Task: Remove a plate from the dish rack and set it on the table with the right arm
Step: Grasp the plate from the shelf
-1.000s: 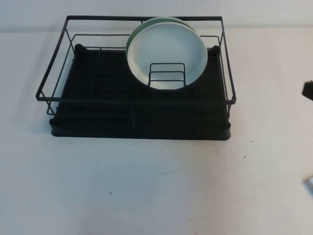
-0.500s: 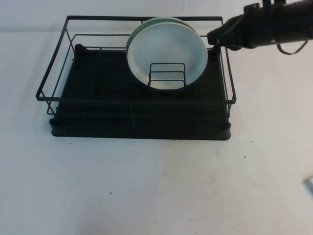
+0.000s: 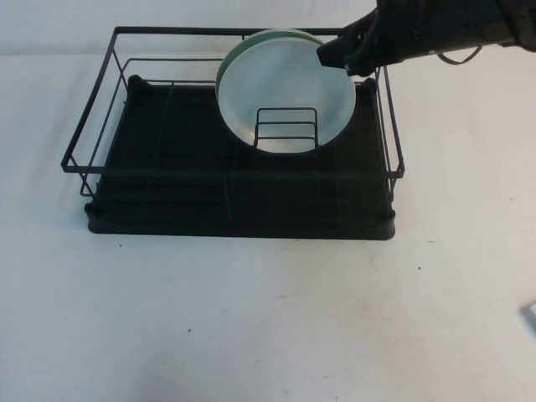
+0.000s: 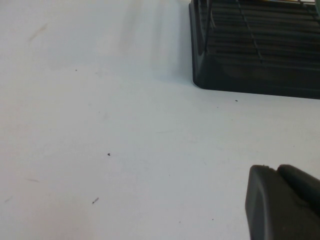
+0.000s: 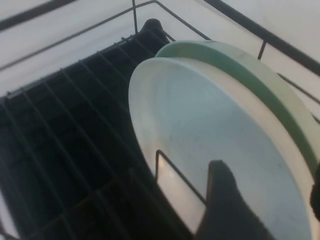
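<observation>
No brand names or writing anywhere that I can read, everything's plain. The right arm (image 3: 444,29) reaches in from the far right side, angled down over the back right corner of the dish rack (image 3: 234,180), and the right gripper (image 3: 335,57) sits right at the upper right edge of the plate (image 3: 280,88). In the right wrist view one dark finger (image 5: 225,210) sits in front of the plate's face and another just peeks in at the frame edge, so the jaws look spread wide, one finger on the plate's front side and nothing actually clamped. The plate is white, round, smooth with a low rim, standing on edge in the back of the rack behind the little wire divider (image 3: 286,128), with a pale green plate (image 3: 251,46) right behind it. The rack is thin black wire over a ribbed black tray. The table (image 3: 251,318) is flat white with tiny dark specks. The left gripper (image 4: 282,202) is low over bare table near the rack's corner, can't tell how its jaws stand.
</observation>
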You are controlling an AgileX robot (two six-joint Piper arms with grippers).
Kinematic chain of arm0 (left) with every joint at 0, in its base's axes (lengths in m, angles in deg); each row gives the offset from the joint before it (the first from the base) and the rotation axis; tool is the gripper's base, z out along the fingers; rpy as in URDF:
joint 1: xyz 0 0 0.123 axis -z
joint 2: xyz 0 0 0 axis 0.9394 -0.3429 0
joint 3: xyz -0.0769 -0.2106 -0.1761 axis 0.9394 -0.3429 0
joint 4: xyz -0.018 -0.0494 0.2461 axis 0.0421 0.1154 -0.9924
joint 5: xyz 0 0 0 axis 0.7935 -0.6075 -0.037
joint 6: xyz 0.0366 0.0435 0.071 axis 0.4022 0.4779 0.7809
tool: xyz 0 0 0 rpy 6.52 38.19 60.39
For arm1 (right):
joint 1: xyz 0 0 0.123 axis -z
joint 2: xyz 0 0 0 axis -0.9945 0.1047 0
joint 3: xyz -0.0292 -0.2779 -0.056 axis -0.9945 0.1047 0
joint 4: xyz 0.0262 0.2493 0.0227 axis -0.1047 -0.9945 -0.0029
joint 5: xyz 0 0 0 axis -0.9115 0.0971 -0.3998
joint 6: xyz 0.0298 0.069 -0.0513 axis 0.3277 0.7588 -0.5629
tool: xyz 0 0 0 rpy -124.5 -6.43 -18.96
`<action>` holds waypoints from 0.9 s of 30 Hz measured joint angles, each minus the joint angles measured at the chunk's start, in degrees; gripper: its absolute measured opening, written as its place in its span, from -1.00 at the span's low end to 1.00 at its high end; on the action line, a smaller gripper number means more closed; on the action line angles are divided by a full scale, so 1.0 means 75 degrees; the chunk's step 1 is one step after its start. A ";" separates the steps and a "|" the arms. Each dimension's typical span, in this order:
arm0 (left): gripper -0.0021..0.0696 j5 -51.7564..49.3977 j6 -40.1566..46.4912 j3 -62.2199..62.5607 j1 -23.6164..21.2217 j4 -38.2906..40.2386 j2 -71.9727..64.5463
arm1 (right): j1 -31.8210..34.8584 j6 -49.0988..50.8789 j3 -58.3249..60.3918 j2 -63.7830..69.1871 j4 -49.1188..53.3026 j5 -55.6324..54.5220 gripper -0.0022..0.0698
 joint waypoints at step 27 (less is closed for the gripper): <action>-0.95 0.0000 0.0000 0.0000 0.0000 0.0000 0.0000 | -0.0356 -0.1780 0.0000 0.0712 0.0016 -0.1449 0.00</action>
